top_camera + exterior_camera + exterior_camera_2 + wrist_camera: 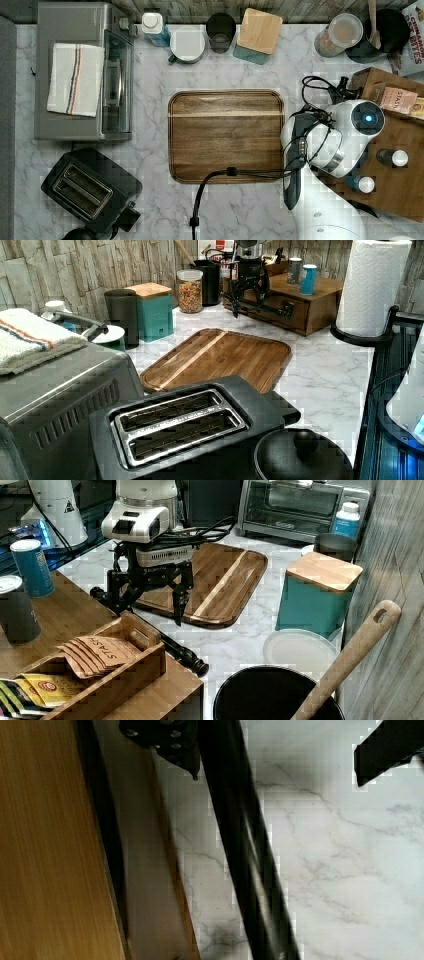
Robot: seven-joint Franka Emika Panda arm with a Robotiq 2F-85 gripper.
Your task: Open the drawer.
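The black two-finger gripper (pixel 150 597) hangs fingers apart, straddling the long black metal bar handle (pixel 184 655) of the medium-brown wooden drawer (pixel 285 310), likely lined up for a pull. In the top view the drawer's cabinet sits at three o'clock. Behind, a small open wooden box (pixel 127 652) holds tan tea packets (pixel 97 652).
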